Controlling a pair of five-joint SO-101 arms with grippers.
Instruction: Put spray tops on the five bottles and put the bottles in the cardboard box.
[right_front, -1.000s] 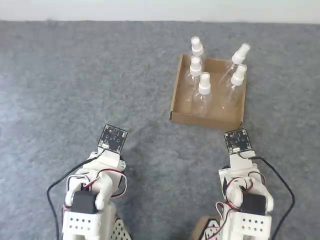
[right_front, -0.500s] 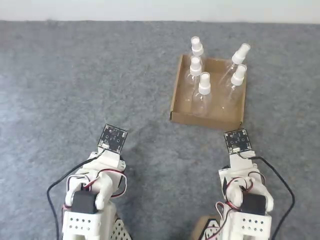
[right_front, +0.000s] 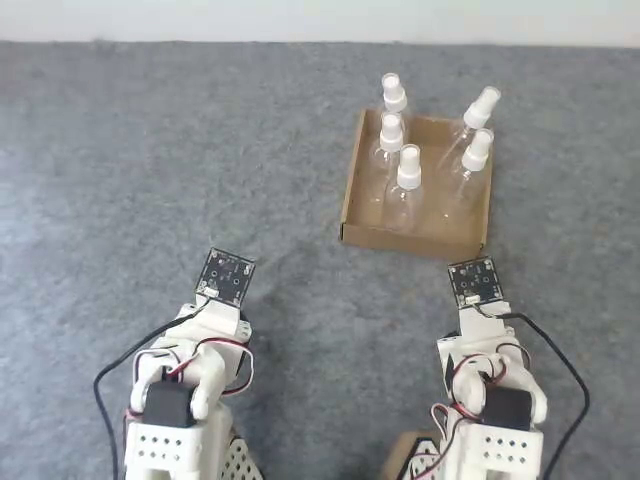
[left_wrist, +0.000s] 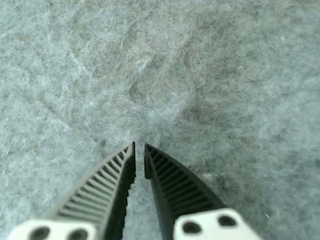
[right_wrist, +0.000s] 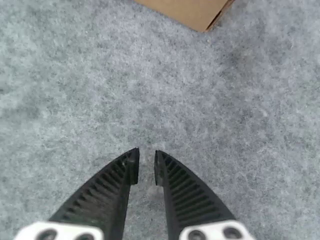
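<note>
Grey felt (right_front: 150, 150) covers the desk, and over it both sets of jaws hang low with nothing between them. On the left arm (right_front: 190, 390) the ribbed jaws are drawn together to a thin slit above bare felt. On the right arm (right_front: 490, 385) they stand all but pressed together in the same way, with a corner of the cardboard box (right_wrist: 190, 12) ahead of them. Nothing has moved across the last second: both arms sit folded back at the near edge of the desk, well apart from the box, and every bottle keeps its place. I read that stillness as the end of the job, not a pause within it. Farther out, the cardboard box (right_front: 410, 241) lies open-topped on the felt, ahead of the right arm. It holds the five clear bottles (right_front: 405, 205), each upright and each wearing a white spray top (right_front: 409, 167). Three stand in a line along one side and two along the other. The farthest bottle (right_front: 393, 92) rises over the box's far wall, though its base looks to be inside. No loose tops or stray bottles lie on the felt, so the task seems complete.
</note>
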